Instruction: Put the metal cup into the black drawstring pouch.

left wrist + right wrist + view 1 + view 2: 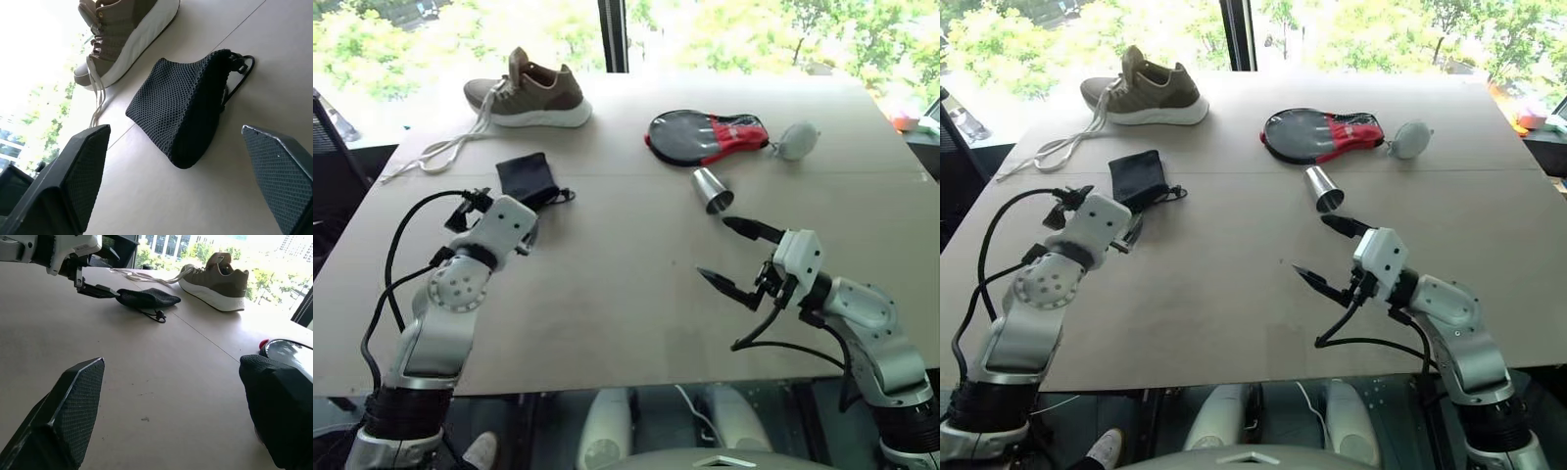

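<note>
- Left gripper (176, 181): jaws wide open, holding nothing. It sits low over the table (607, 294), pointing at the black drawstring pouch (527, 178).
- Pouch lies flat on the table just ahead of my left fingertips, lined up with the gap between the two fingers in the left wrist view. Can't tell if one fingertip touches its near edge; the right wrist view puts a left finger (98, 290) right up against it.
- Pouch's drawstring cord (563, 197) trails out of its gathered end, on the side toward my right gripper.
- Right gripper (729, 253): jaws fully apart, empty, raised a little off the table.
- Metal cup (712, 189) lies on its side just ahead of my right gripper, open mouth turned toward that gripper. One black fingertip (736, 224) is close to the rim, not touching.
- Cup and pouch are well apart: cup off to the right of my left gripper, pouch off to the left of my right one.
- Beyond the cup from my right gripper: flat black-and-red zipped case (707, 136), with a pale grey ball (796, 140) just beside its far-right end.
- Beyond the pouch from my left gripper: a tan shoe (530, 93) with white laces (450, 150) trailing out to the left.
</note>
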Motion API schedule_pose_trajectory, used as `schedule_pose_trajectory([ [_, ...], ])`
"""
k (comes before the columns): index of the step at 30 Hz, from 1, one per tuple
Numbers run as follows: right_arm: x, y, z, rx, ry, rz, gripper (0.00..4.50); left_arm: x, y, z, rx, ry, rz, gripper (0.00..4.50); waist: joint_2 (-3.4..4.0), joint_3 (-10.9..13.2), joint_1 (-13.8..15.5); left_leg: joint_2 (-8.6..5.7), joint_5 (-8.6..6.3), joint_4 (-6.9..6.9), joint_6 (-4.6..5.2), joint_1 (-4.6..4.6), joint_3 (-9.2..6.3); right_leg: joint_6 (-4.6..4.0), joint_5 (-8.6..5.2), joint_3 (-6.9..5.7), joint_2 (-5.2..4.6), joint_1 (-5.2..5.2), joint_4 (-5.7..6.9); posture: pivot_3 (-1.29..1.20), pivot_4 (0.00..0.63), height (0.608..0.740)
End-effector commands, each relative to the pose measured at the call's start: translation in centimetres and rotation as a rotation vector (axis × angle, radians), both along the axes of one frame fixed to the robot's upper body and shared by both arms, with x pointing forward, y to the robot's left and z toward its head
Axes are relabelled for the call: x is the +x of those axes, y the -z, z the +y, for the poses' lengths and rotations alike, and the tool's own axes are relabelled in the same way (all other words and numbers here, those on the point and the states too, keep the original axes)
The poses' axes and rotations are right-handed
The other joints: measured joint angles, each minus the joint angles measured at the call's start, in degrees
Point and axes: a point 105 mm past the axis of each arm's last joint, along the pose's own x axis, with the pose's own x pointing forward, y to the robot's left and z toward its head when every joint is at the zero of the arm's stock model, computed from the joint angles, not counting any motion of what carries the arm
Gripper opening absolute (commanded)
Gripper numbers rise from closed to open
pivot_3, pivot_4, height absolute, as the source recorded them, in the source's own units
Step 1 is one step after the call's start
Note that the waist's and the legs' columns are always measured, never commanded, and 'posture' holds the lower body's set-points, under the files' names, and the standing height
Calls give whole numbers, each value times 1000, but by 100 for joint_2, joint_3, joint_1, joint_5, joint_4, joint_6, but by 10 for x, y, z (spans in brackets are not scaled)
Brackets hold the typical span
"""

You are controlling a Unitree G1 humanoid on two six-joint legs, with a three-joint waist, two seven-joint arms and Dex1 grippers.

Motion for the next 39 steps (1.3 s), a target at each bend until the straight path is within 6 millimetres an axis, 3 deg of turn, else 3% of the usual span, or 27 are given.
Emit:
schedule_pose_trajectory([
  [1,-8,-13,5,8,-10,-73,4475,14,-7,2,86,-26,-8,4469,-1,0,5,0,0,0,0,-2,-1,0,0,-1,1,-1,-1,0,150,740],
  [10,-10,-16,1,1,32,-87,4475,38,-7,-1,211,-61,6,4469,-1,0,45,-1,0,3,0,-6,3,0,0,-3,1,-2,0,0,150,740],
  [25,-12,-15,2,-1,34,-69,4475,30,-14,12,289,-67,39,4469,-1,0,87,0,0,10,0,-9,1,0,0,-5,-1,-1,1,0,150,740],
  [39,-12,-15,2,-6,28,-64,4475,49,-8,27,327,-130,57,4469,-2,0,97,0,0,23,0,-15,4,1,0,-14,1,0,7,0,150,740],
])
